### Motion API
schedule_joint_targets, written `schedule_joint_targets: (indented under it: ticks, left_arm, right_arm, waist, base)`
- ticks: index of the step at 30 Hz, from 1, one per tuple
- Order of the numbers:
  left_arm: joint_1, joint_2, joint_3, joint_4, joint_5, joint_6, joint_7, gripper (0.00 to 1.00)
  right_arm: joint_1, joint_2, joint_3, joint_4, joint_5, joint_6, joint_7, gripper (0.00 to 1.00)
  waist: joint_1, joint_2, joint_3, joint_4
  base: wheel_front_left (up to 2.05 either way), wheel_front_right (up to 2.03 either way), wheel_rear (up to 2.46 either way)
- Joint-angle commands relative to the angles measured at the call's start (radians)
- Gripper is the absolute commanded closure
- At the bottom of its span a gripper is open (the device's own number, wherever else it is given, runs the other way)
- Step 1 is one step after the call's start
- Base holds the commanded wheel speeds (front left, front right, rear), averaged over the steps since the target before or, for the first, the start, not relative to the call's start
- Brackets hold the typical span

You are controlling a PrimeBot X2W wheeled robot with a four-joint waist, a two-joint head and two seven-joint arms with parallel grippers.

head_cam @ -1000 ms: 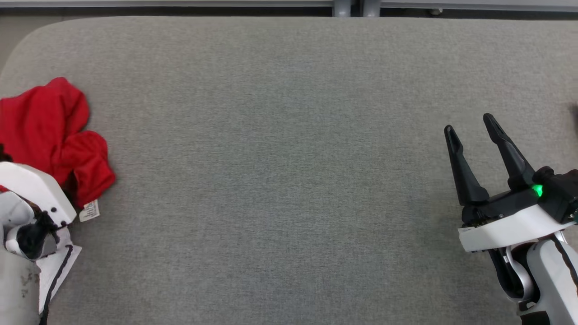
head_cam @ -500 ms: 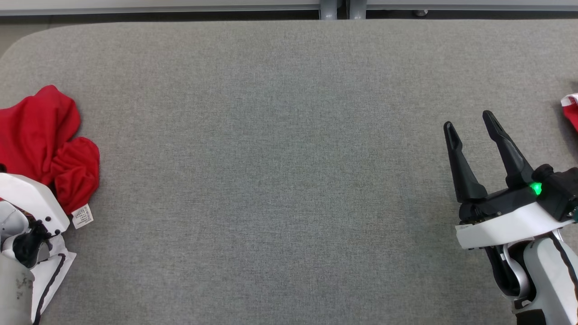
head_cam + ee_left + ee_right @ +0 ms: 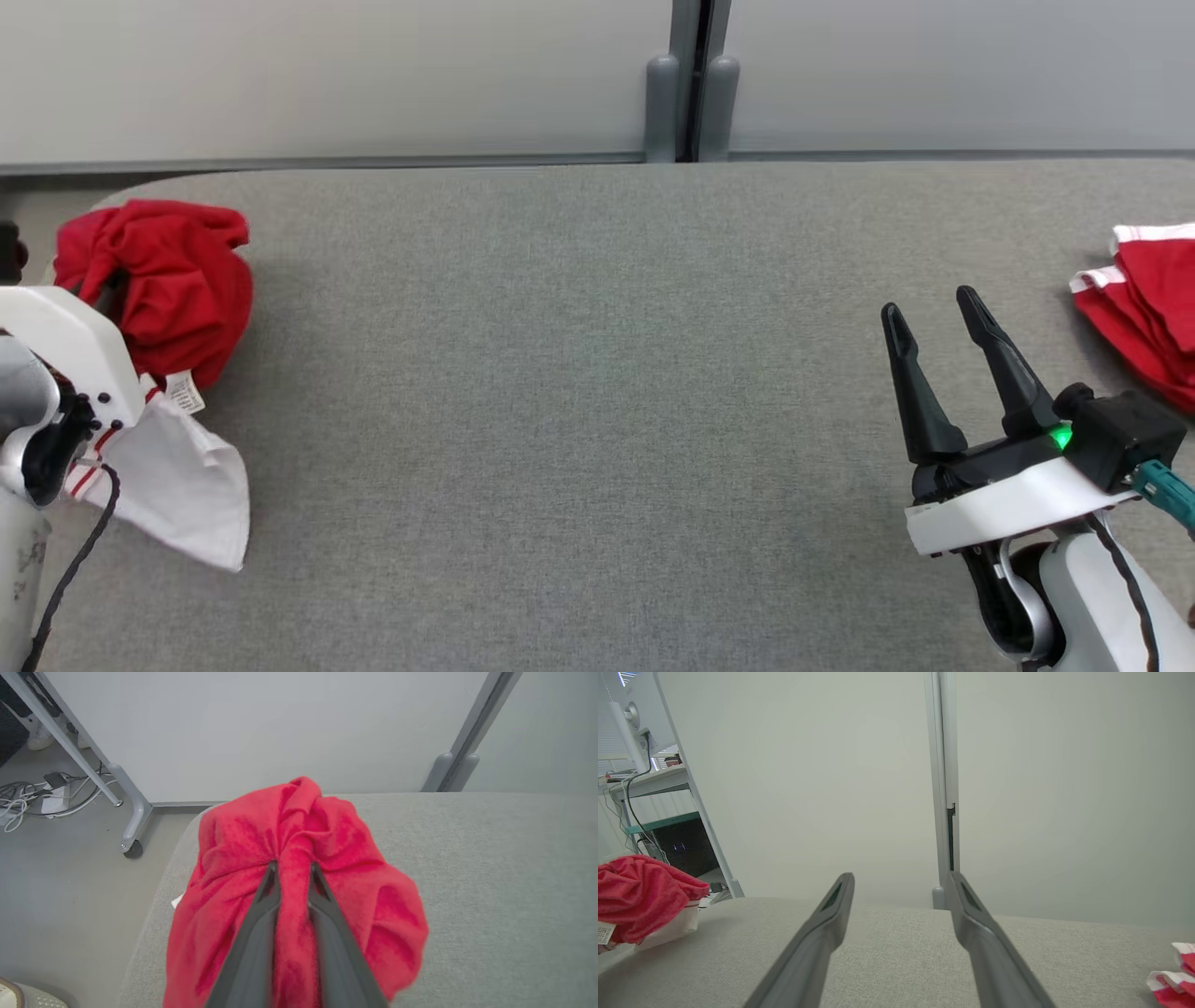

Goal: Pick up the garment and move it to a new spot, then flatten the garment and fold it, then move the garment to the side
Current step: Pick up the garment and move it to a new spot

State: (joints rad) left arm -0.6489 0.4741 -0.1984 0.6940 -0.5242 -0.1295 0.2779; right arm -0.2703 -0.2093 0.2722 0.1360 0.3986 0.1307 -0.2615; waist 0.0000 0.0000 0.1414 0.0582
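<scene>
Step one, pickup: left pincer (image 3: 292, 868) clamped on garment (image 3: 364, 896), bunched at bench (image 3: 560, 420) left end. Right pincer (image 3: 929, 306) wide, empty. Next, probably: carry to bench middle, release.

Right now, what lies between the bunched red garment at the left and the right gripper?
Nothing: in the head view the grey table is bare from the red garment to the right gripper.

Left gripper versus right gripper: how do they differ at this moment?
The left gripper is shut on a bunched fold of the red garment; the right gripper stands open and empty. The left gripper is at the table's left end, the right gripper toward its right. Both have two long dark fingers.
</scene>
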Motion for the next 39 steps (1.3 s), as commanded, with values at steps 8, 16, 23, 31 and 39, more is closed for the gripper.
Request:
schedule_joint_targets:
  ticks: [8,16,23,31,39]
  left_arm:
    - [0.027,0.037,-0.082,-0.297,-0.02,-0.001,0.069,1.0]
    - [0.091,-0.009,-0.145,-0.596,-0.027,0.03,0.143,1.0]
    - [0.186,-0.097,-0.253,-0.668,0.03,0.068,0.108,1.0]
    - [0.254,-0.235,-0.361,-0.412,0.102,0.079,-0.096,1.0]
    - [0.195,-0.351,-0.438,-0.088,0.143,0.044,-0.297,0.0]
  right_arm:
    - [0.034,0.016,-0.017,0.012,-0.001,0.0,-0.005,0.0]
    - [0.044,0.015,-0.03,0.011,-0.002,0.0,-0.005,0.0]
    - [0.04,0.011,-0.031,0.004,0.006,0.0,-0.005,0.0]
    - [0.024,0.013,-0.02,0.005,0.012,0.0,-0.005,0.0]
    - [0.018,0.013,-0.005,0.02,0.013,0.0,-0.005,0.0]
  waist:
    - [0.0,0.0,-0.083,-0.097]
    - [0.0,0.0,-0.09,-0.192]
    - [0.0,0.0,-0.063,-0.261]
    - [0.0,0.0,-0.029,-0.302]
    - [0.0,0.0,-0.017,-0.287]
  base:
    - [0.0,0.0,0.0]
    - [0.0,0.0,0.0]
    - [0.0,0.0,0.0]
    - [0.0,0.0,0.0]
    - [0.0,0.0,0.0]
